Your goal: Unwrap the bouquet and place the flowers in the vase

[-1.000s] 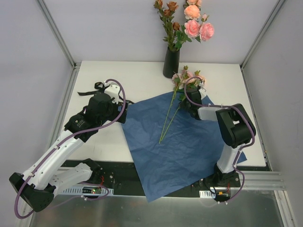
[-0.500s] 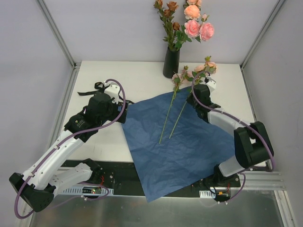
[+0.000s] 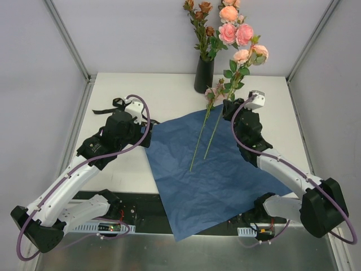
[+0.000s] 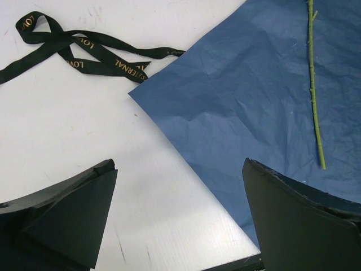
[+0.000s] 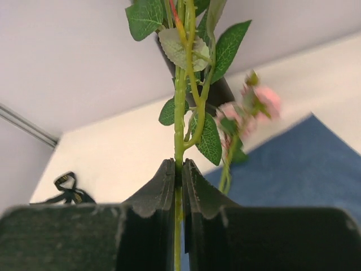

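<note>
The top external camera looks down from above and behind the arm bases over the whole table (image 3: 169,96). The left wrist camera faces down, close over blue paper (image 4: 242,101) and black ribbon (image 4: 84,48) beyond its jaws. The right wrist camera sights along its jaws, tight on the flower stem (image 5: 179,113) between them. All three share paper and ribbon.

You have a white desk (image 3: 169,96) with pale walls (image 3: 141,34) on three sides and metal posts (image 3: 67,39) at the back corners. A creased sheet of blue paper (image 3: 214,180) lies flat on the desk, and its near corner hangs over the front edge. Left of the paper and touching its edge lies a loose black ribbon (image 4: 84,48) with gold lettering, looped and untied.
</note>
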Available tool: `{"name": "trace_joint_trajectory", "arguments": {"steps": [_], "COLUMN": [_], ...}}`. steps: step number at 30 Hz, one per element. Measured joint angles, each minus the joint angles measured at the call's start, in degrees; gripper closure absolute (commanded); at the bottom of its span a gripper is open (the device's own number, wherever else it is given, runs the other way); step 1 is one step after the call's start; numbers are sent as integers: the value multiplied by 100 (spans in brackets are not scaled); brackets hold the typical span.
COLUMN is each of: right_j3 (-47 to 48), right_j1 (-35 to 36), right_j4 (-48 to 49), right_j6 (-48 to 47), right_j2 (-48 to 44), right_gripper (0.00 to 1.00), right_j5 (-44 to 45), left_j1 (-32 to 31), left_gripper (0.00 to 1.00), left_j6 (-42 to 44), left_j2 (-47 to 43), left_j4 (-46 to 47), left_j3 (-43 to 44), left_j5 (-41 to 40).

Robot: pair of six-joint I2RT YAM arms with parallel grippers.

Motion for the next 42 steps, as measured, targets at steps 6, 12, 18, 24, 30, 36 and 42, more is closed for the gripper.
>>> {"name": "trace_joint_trajectory", "arguments": {"steps": [6,12,18,24,30,36,42], "right_j3": [13,970,2114,3202,4459,5681,6760], "right_j1": [92,111,116,92,-144,-461,-664], "right_j4": [1928,3110,3960,4277,4266,4280,4280], "right_j6": [-1187,-2100,-2813,-3515,-3751,-3766,-3766], "right_j2": [170,1134,2105,3163,4166,4839,5357], "right_gripper": [100,100,100,100,100,100,100], "right_j5": [-575,-1285,-1814,-2155,-2444,-2594,-2741], "left_j1": [0,0,0,0,0,0,0], "left_gripper": [1,1,1,1,1,1,1], "left_j6": [0,-2,-2,-2,-4,-2,-4], "left_j2": [-42,-129,-138,-201,-219,-225,-245], "left_j4": [0,-2,0,-2,-2,0,-2], "left_j3": [0,0,0,0,0,0,0], "left_j5": [-2,2,9,24,140,162,162]}}
